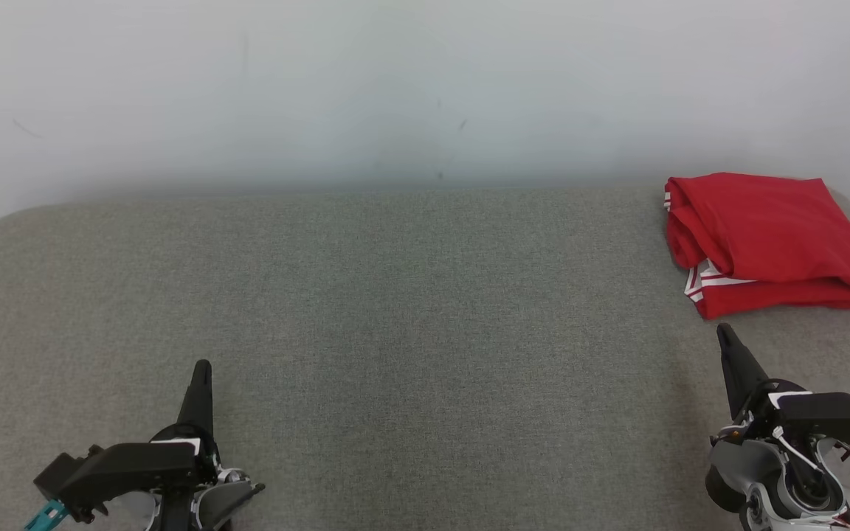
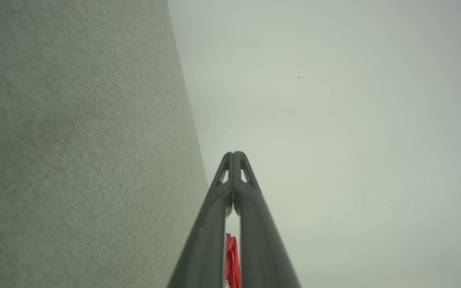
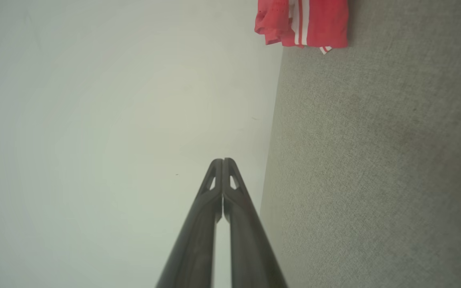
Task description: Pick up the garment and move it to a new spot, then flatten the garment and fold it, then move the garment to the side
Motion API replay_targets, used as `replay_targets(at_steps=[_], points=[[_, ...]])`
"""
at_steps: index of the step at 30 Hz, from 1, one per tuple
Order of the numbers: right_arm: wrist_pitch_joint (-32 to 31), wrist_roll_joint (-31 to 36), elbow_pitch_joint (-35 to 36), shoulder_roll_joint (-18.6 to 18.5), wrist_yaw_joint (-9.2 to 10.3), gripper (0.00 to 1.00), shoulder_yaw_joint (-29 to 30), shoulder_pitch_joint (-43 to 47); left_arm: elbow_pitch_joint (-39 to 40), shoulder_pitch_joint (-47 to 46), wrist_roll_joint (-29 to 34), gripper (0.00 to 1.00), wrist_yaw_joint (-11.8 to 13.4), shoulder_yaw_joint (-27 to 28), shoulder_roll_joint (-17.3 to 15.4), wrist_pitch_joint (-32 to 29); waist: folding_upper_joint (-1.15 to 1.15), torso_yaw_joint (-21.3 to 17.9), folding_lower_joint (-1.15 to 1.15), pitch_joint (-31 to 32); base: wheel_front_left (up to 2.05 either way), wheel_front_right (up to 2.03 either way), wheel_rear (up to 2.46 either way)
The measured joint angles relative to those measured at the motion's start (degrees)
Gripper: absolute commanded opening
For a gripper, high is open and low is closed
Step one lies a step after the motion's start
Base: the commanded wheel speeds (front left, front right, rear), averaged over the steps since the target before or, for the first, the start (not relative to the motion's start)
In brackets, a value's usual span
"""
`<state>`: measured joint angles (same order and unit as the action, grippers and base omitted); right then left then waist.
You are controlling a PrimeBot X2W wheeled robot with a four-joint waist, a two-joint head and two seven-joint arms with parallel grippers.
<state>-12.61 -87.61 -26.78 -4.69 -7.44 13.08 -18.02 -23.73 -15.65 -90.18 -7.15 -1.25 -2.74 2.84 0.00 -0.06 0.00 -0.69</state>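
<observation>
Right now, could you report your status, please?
Left gripper shut, right gripper shut, both empty. Red garment folded, far right of grey surface. Right gripper nearest.

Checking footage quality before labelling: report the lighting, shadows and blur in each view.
Head view: soft even light, no glare, red garment sharp, faint shadow on the grey fabric surface beside the right end effector. Left wrist view: left end effector soft, garment sliver behind it blurred. Right wrist view: garment paler, weave crisp.

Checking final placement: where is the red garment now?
In the head view the folded red garment lies at the far right of the grey fabric surface, near the wall, just beyond the shut right tool and apart from it.
</observation>
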Motion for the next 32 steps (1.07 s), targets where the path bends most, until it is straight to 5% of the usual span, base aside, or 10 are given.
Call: replay_targets(at_steps=[32], points=[[-1.18,-2.71,-0.47,0.02,0.0,0.0,1.15,-0.91,-0.55,-1.03,-3.21,0.0,-0.27,-0.15,-0.01,-0.52,0.0,0.08,0.0,-0.04,0.0,0.0,0.0]])
